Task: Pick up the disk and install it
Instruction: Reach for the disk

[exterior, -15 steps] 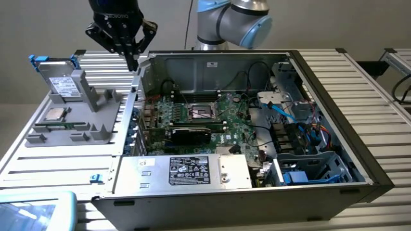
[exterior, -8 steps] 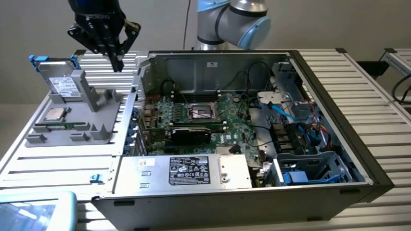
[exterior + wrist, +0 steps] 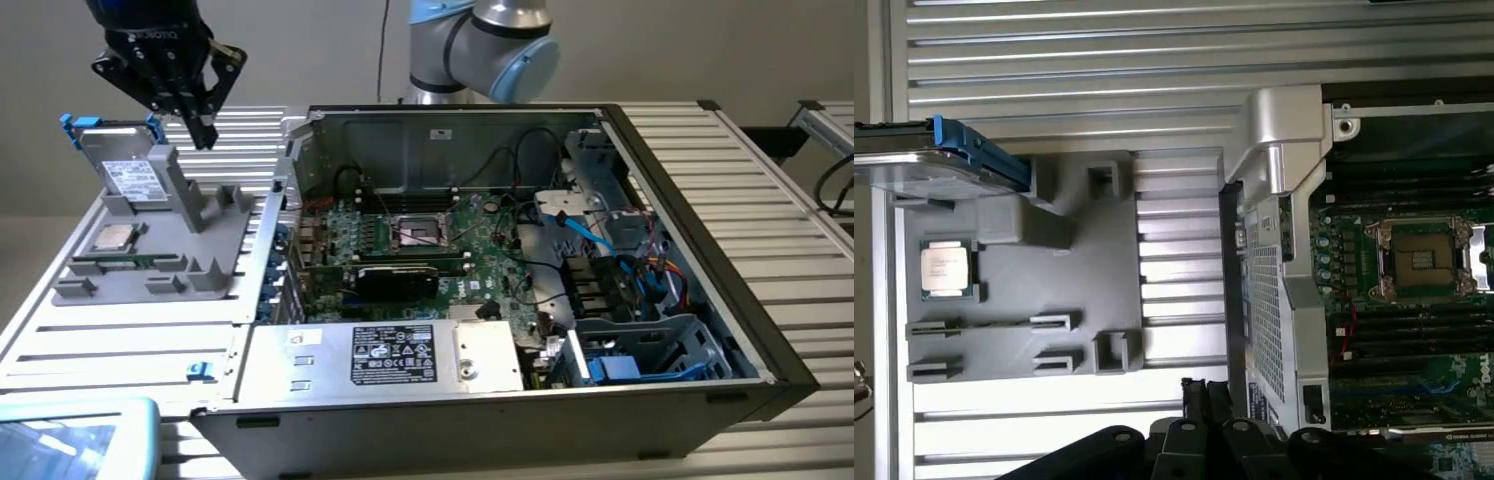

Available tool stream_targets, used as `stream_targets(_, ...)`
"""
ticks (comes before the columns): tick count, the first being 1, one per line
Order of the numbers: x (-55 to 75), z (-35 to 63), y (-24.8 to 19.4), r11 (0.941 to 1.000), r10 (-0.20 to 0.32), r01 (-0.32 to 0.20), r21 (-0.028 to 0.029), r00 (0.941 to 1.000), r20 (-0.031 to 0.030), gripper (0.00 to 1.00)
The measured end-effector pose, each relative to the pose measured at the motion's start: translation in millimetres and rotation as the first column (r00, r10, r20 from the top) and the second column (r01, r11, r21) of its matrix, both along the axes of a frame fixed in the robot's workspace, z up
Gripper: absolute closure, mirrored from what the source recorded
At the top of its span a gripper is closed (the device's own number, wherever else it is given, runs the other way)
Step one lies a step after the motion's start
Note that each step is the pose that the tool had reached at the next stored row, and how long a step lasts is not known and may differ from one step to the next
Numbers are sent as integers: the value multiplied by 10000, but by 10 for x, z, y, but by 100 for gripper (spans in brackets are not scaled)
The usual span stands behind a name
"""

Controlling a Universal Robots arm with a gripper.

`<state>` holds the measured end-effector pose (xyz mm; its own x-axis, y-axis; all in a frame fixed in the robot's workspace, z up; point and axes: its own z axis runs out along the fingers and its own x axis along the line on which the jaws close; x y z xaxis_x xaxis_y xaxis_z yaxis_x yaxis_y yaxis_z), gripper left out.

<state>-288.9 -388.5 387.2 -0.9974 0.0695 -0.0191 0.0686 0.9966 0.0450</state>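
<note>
The disk (image 3: 130,172) stands on edge in a grey holder (image 3: 200,215) at the exterior view's left, its white label facing forward and its blue carrier frame (image 3: 80,123) showing at the top corner. In the wrist view the disk (image 3: 909,162) appears edge-on with its blue frame (image 3: 979,152). My gripper (image 3: 200,128) hangs just above and beside the disk's top edge, apart from it. Its black fingers (image 3: 1194,400) lie close together, shut on nothing.
A small square CPU chip (image 3: 114,237) lies on the grey fixture plate (image 3: 147,285). The open computer case (image 3: 674,130) stands to the exterior view's right, with motherboard (image 3: 424,232), a silver power supply (image 3: 387,355) and a drive cage (image 3: 641,350) with blue parts.
</note>
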Motion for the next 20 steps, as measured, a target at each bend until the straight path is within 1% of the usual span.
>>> stream_targets(4, -178, -3, 55, 10000, 1, -1, -13, 10000, -5, 89)
stream_targets(6, -235, -3, 98, 10000, 1, -1, -20, 10000, -5, 89)
stream_targets(11, -310, -3, 245, 10000, 1, -1, -62, 10000, -5, 89)
stream_targets(14, -379, -3, 325, 10000, 1, -2, -70, 10000, -7, 89)
stream_targets(20, -568, -3, 452, 10000, 1, -1, -76, 10000, -13, 89)
